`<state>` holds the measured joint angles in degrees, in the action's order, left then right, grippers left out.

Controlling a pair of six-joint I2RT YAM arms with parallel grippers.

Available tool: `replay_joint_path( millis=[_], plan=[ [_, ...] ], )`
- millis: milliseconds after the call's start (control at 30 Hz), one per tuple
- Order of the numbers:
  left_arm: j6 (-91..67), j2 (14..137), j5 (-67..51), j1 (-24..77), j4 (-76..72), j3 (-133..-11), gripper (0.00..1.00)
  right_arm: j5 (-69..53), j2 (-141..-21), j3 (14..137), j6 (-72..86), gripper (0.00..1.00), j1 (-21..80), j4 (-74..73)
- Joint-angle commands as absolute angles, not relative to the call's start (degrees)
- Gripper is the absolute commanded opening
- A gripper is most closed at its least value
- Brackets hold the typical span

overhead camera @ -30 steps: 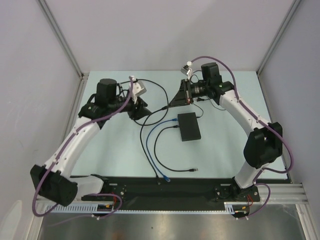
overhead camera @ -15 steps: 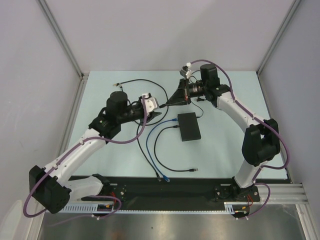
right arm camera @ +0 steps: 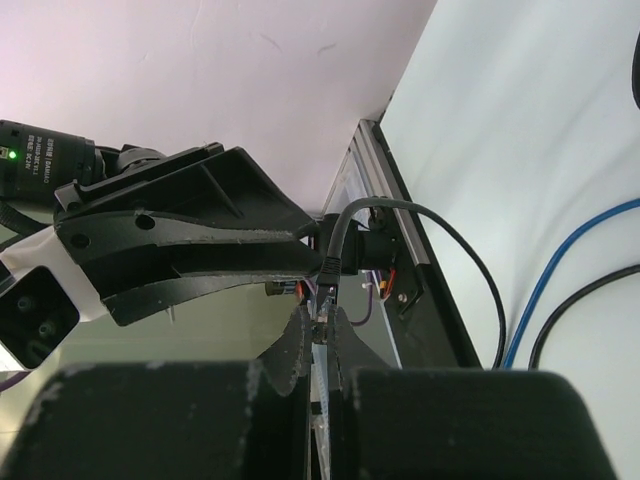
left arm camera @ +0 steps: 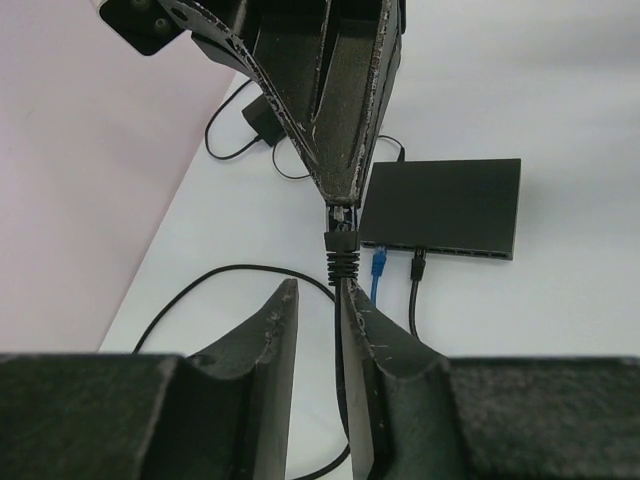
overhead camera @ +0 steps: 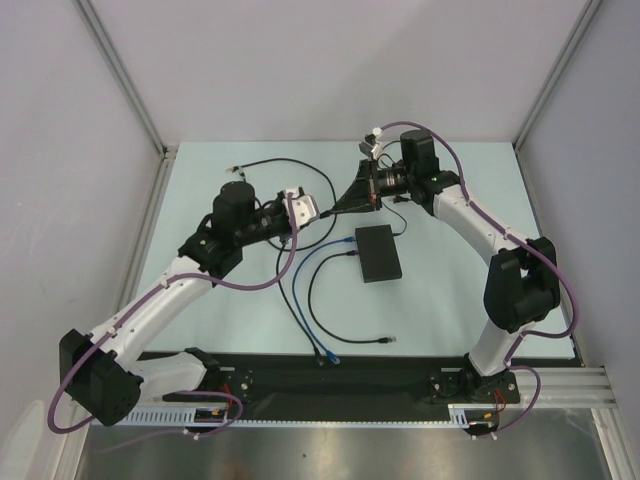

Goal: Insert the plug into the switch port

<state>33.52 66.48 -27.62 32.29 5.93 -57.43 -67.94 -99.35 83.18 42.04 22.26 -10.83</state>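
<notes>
left gripper (left arm camera: 318, 300) slightly nearer plug (left arm camera: 341, 245), switch (left arm camera: 445, 205) unmoved

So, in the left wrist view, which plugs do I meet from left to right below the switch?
The black plug in the right tool → blue plug → second black plug, the last two at the switch edge.

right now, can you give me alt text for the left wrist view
The right gripper reaches in from the top and pinches a black plug just above the left gripper, whose fingers stand apart with the cable running between them. Beyond lies the switch, with a blue connector and a black connector in its near edge.
</notes>
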Motion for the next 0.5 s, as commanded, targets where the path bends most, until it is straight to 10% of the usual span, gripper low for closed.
replay_joint_path(
  millis=[0,467],
  plan=[
    [35.3,66.9,-29.7,32.5,7.6,-58.2,0.29,-70.4,-98.3,83.0,43.3,0.0,22.1,-9.0],
    [35.3,67.5,-31.6,32.5,9.1,-58.5,0.28,-70.6,-97.8,82.5,42.7,0.0,22.1,-9.6]
  ],
)
